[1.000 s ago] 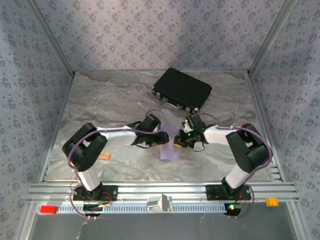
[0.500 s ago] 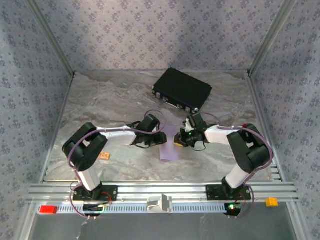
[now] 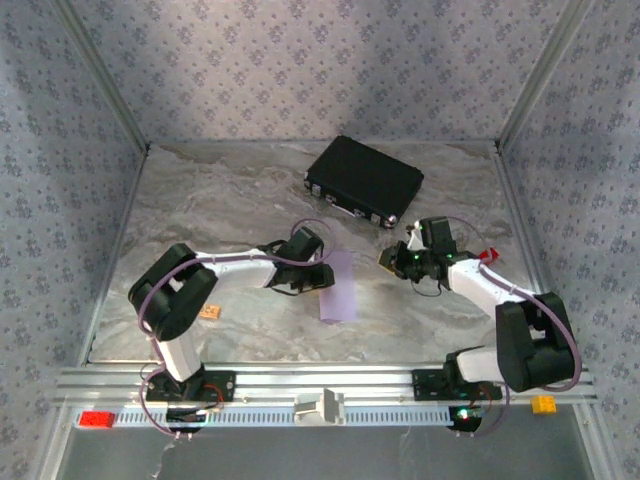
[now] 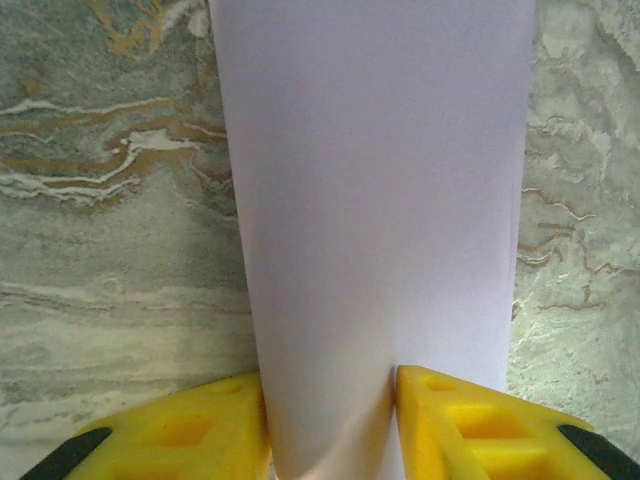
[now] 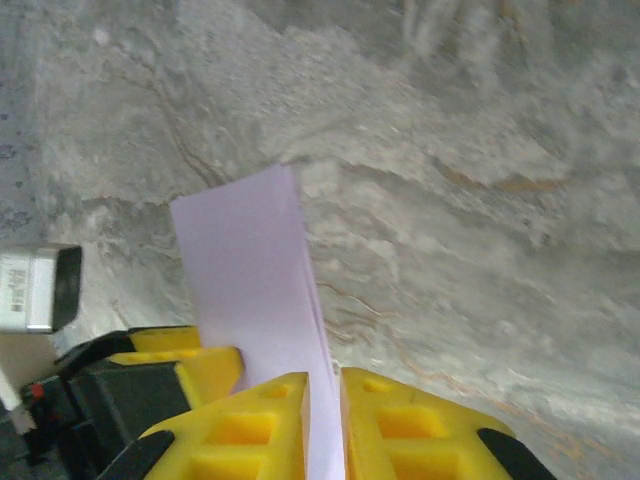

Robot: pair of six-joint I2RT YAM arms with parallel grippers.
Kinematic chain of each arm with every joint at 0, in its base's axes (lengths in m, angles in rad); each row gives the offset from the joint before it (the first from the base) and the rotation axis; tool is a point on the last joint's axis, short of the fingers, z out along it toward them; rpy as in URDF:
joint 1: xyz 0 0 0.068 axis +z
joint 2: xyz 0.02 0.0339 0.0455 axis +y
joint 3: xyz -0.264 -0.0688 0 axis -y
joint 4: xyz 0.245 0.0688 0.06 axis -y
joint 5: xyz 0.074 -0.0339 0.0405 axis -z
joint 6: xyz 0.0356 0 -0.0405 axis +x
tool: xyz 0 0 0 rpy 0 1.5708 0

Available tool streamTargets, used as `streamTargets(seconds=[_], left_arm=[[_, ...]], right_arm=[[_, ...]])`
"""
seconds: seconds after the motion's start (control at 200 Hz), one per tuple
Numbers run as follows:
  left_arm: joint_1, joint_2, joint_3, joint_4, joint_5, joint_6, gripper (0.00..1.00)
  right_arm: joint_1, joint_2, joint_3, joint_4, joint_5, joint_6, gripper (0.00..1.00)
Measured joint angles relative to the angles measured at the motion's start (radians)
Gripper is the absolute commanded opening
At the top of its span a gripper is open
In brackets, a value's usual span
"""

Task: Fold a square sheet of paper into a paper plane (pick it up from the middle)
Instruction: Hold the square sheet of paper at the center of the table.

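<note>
From above, the right claw has pulled away to the right since a second ago, off the square sheet of paper, leaving bare surface between them. The left claw sits at the sheet's left edge.

Left wrist: that claw's yellow fingers grip the folded sheet's near end.

Right wrist: the right claw's fingers stand slightly parted, the sheet's edge seen through the narrow gap.

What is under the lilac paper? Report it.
The marbled tabletop shows on both sides of the lilac paper. Whatever lies directly beneath the sheet is covered.
</note>
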Motion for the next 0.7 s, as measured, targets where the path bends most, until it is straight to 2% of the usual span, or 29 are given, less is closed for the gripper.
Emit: streamTargets(seconds=[0.7], left_arm=[[-0.004,0.046,0.090,-0.121,-0.004,0.053,0.41]], right_arm=[[0.000,0.008,-0.024,0.025,-0.006,0.005,0.20]])
